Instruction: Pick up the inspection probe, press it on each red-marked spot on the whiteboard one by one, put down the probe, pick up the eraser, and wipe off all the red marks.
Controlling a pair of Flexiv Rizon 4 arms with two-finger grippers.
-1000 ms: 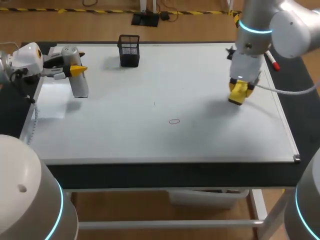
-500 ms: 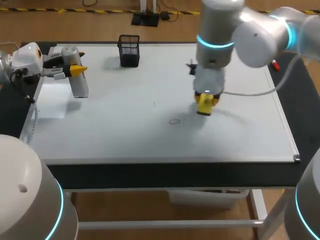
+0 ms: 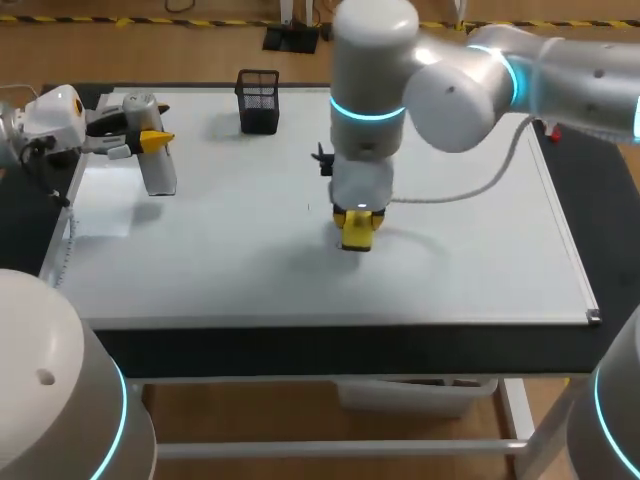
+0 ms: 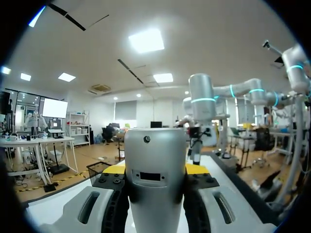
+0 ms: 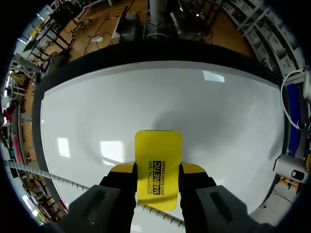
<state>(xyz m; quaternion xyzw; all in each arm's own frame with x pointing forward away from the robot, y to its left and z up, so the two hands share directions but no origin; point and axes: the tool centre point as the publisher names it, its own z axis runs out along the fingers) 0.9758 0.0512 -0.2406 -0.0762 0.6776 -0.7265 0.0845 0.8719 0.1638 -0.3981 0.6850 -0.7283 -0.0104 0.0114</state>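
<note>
Over the whiteboard's middle, right arm (image 3: 450, 80): it comes in from the right edge and reaches past the centre. Its wrist points straight down at the whiteboard (image 3: 200, 270), somewhat nearer to the near edge than to the far one.
Right gripper (image 3: 358, 222): clenched on the yellow eraser (image 3: 357, 240), with one finger on each long side. In the wrist view the eraser stands out ahead of the fingers, facing the board. I cannot tell if it really touches the surface.
Left arm (image 3: 50, 115): raised at the left edge, close to the far left corner.
Left gripper (image 3: 140, 138): grasping the probe (image 3: 158, 175), whose silver-grey body sits between the two fingers.
Probe's place: at the left edge, well apart from the eraser.
Pen holder (image 3: 258, 100): black mesh, upright near the far edge, left of the middle, apart from both arms.
Marker (image 3: 547, 130): red, by the right edge toward the far corner, partly hidden behind the right arm.
Cable (image 3: 470, 185): hangs from the right wrist over the board's right half.
</note>
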